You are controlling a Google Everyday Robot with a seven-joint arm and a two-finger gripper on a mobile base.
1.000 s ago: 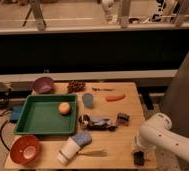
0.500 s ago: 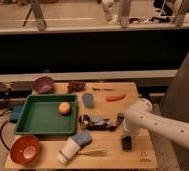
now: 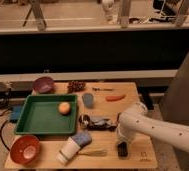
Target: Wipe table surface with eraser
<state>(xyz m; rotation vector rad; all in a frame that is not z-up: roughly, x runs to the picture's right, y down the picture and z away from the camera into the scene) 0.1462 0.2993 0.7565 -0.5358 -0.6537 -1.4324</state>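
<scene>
The white arm reaches in from the right and bends down over the front of the table surface [image 3: 48, 142]. The gripper [image 3: 121, 143] sits low at the near right part of the wood, right above the eraser [image 3: 122, 150] — a small black block held at its tip, just right of the fork-like utensil [image 3: 93, 152] and the tipped white cup [image 3: 68, 150]. The tool has closed on the block; the two dark shapes merge.

This looks like the wiping step, with the strokes already under way. The next move calls for a firm hold, light downward pressure and strokes across the bare wood — steering clear of the cup, the green tray [image 3: 40, 120] and the dark clutter [image 3: 98, 121] just behind.
</scene>
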